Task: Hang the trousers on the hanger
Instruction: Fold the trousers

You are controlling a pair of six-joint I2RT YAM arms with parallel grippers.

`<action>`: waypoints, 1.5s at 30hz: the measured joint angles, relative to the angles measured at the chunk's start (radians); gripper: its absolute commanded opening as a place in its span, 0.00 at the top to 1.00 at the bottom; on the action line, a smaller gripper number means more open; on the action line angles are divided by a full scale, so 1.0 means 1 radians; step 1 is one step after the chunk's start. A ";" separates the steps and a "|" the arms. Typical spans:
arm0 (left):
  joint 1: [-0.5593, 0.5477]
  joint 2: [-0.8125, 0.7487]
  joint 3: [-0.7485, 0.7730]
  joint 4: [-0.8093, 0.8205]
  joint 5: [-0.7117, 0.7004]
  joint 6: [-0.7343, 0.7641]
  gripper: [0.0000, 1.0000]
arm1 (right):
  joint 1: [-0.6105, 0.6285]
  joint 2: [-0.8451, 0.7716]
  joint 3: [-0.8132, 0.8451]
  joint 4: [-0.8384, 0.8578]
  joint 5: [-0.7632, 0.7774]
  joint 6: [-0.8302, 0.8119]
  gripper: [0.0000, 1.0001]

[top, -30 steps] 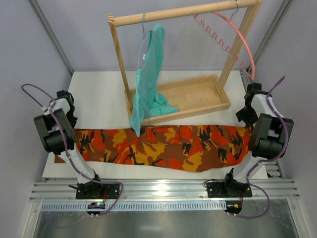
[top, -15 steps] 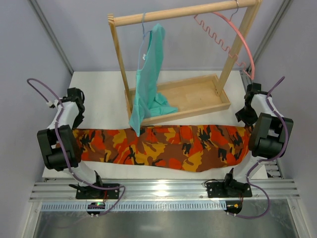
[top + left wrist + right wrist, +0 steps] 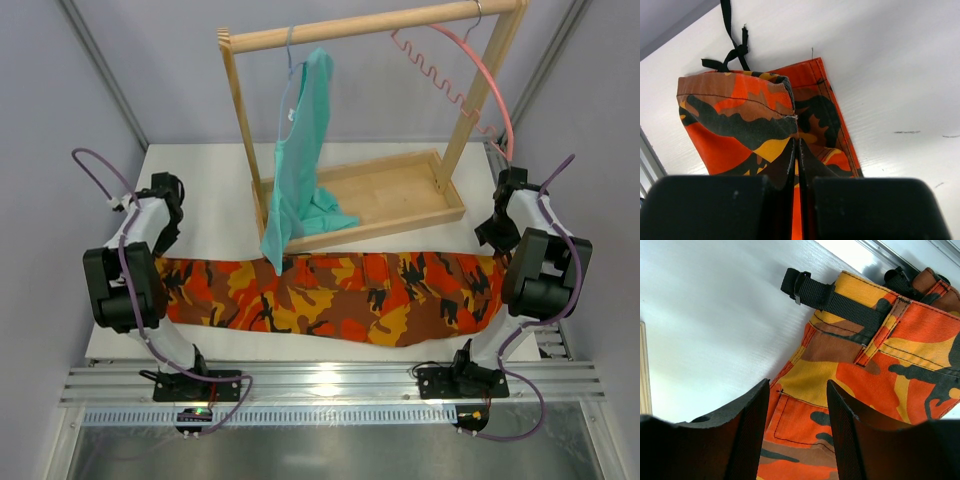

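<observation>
Left gripper (image 3: 797, 145), pressed together, holds up the trousers' (image 3: 330, 295) cuff end at frame left. Right gripper (image 3: 797, 387), spread, sits above the waistband end, nearer the hanger (image 3: 497, 95) at upper right.

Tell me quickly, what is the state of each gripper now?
Left gripper: closed, holding the trousers' cuff end.
Right gripper: open, above orange camouflage cloth trousers.
</observation>
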 measured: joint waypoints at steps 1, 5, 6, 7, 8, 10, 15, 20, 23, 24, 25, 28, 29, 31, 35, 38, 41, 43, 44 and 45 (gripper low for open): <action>0.000 0.014 0.008 0.000 -0.007 0.001 0.99 | 0.000 0.000 0.000 0.000 0.000 -0.001 0.47; 0.008 0.108 0.087 -0.032 -0.027 0.009 0.95 | 0.000 -0.004 -0.004 0.008 -0.008 -0.012 0.47; 0.014 0.138 0.112 -0.041 -0.029 0.012 0.91 | 0.000 -0.006 -0.006 0.007 -0.008 -0.014 0.47; 0.021 0.158 0.126 -0.042 -0.030 0.016 0.88 | 0.000 -0.008 -0.006 0.005 -0.008 -0.014 0.45; 0.030 0.173 0.134 -0.042 -0.030 0.021 0.88 | 0.000 -0.009 -0.006 0.004 -0.006 -0.013 0.44; 0.048 0.179 0.134 -0.044 -0.026 0.034 0.88 | -0.001 -0.011 -0.006 -0.005 -0.005 -0.011 0.43; 0.101 0.181 0.137 -0.044 -0.005 0.063 0.88 | -0.022 -0.011 -0.006 -0.038 -0.002 0.006 0.42; 0.121 0.182 0.142 -0.044 0.010 0.088 0.74 | -0.068 -0.021 -0.006 -0.086 0.042 0.034 0.40; 0.116 0.147 0.123 -0.035 0.035 0.101 0.71 | -0.109 -0.061 -0.007 -0.117 0.075 0.056 0.40; 0.112 0.126 0.113 -0.034 0.045 0.106 0.70 | -0.123 -0.084 -0.010 -0.126 0.085 0.063 0.40; 0.109 0.106 0.105 -0.034 0.051 0.110 0.68 | -0.134 -0.109 -0.014 -0.136 0.098 0.069 0.40; 0.087 0.014 0.036 0.002 0.079 0.118 0.65 | -0.159 -0.196 -0.043 -0.159 0.148 0.097 0.39; 0.080 -0.014 0.006 0.010 0.091 0.119 0.64 | -0.167 -0.222 -0.061 -0.159 0.160 0.104 0.39; 0.069 -0.057 -0.050 0.024 0.125 0.118 0.64 | -0.187 -0.265 -0.109 -0.156 0.174 0.110 0.37; 0.066 -0.052 -0.074 0.028 0.185 0.117 0.63 | -0.243 -0.303 -0.246 -0.111 0.188 0.110 0.34; 0.066 -0.033 -0.074 0.037 0.213 0.116 0.63 | -0.271 -0.295 -0.325 -0.080 0.188 0.109 0.34; 0.067 -0.007 -0.076 0.045 0.238 0.113 0.63 | -0.282 -0.270 -0.360 -0.033 0.187 0.109 0.37; 0.070 0.022 -0.076 0.050 0.251 0.111 0.63 | -0.283 -0.257 -0.368 -0.002 0.190 0.106 0.44; 0.072 0.040 -0.074 0.050 0.254 0.110 0.63 | -0.285 -0.251 -0.372 0.019 0.193 0.106 0.47; 0.074 0.063 -0.073 0.050 0.256 0.109 0.63 | -0.288 -0.248 -0.377 0.037 0.196 0.106 0.49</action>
